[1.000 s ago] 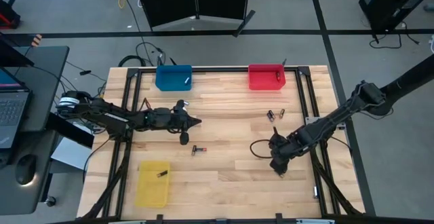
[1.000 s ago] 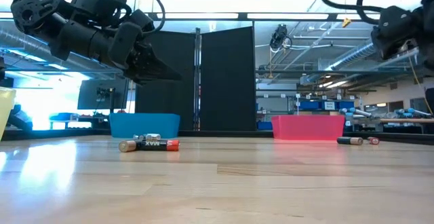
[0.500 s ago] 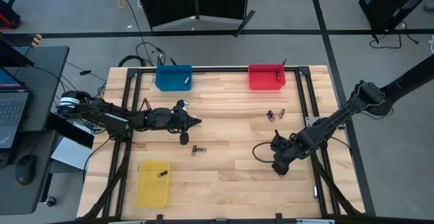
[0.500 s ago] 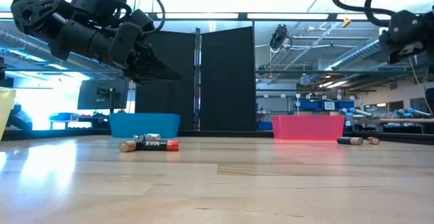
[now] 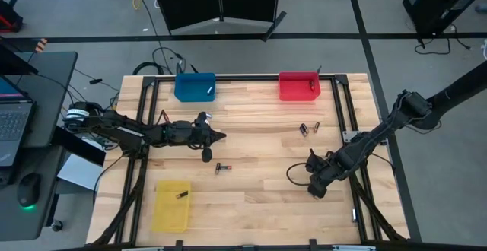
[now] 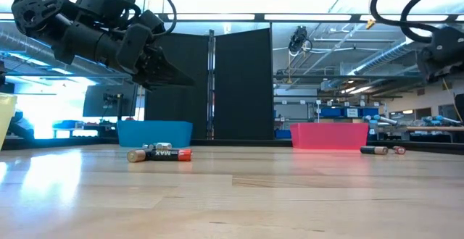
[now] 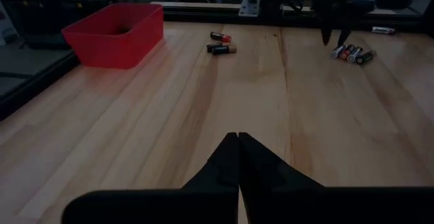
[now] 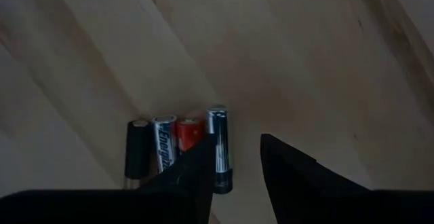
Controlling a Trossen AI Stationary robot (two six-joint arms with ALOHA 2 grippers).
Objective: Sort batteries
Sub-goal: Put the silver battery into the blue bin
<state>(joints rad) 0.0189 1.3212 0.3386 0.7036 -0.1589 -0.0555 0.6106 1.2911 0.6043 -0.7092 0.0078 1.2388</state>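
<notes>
High view: I've got the right gripper low over the table's near-right part, prob. lining up on a small row of cells I can't make out from up here. Left gripper waits mid-table on the left side, pointing toward centre. Loose batteries: three below the red bin, one black-and-red cell near the middle. Blue bin at the far edge and yellow bin at near-left each show a cell inside, so I judge sorting is partly done. Surface is pale wood planks in a black frame; grey floor, a desk w/ laptop at left.

Low view: left gripper hangs well above the wood, fingers pressed to a point, holding nothing. Black-and-red cell w/ a silver one beside it lies in front of the blue bin; more cells far right by the red bin. Behind: dark panels, workshop shelving, ceiling lights.

Left wrist view: own fingers meet, nothing between them. Ahead, the red bin, three cells nr it, and four cells in a row under the other arm.

Right wrist view: right gripper parted a little, empty, over the row of four; the silver-tipped end cell sits nearest the gap, so I guess that's the pick.
</notes>
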